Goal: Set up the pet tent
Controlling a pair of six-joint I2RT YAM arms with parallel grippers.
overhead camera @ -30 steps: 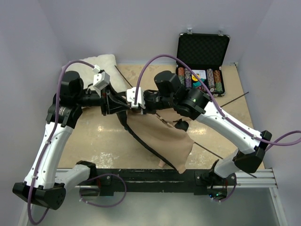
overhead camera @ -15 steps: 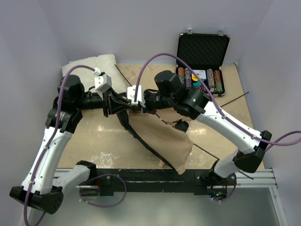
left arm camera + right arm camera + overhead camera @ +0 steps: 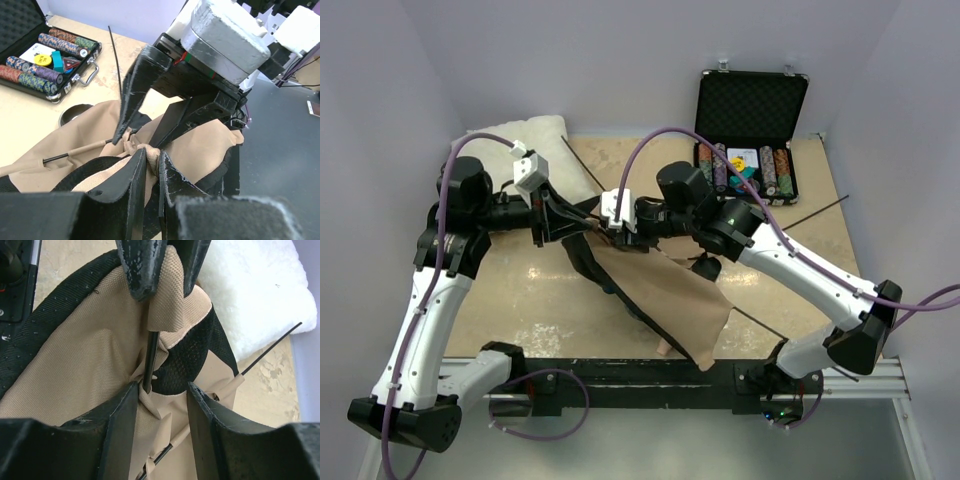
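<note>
**Tent peak held between the two arms**

Scuffed tan table [image 3: 520,300], pale lilac walls. An open chip case [image 3: 750,110] sits far right and a white pillow [image 3: 535,130] far left. The pet tent [image 3: 665,300] is held up over mid-table, not yet set up, its long axis diagonal: peak far-left, hem near-right by the base rail. The top view hides the right gripper's jaws, the wrist views show them. The left gripper [image 3: 152,155] pinches a tan fabric fold at the peak. The right gripper [image 3: 162,387] is spread around a dark pole [image 3: 150,357].

Count: 1 pet tent [image 3: 665,300], 1 white pillow [image 3: 532,134], 1 open black case [image 3: 752,100], 1 dark round dish [image 3: 74,114]. 2 grippers: left gripper [image 3: 151,155], right gripper [image 3: 162,387]. 3 bare pole stretches [image 3: 582,162]; unclear if separate poles.
</note>
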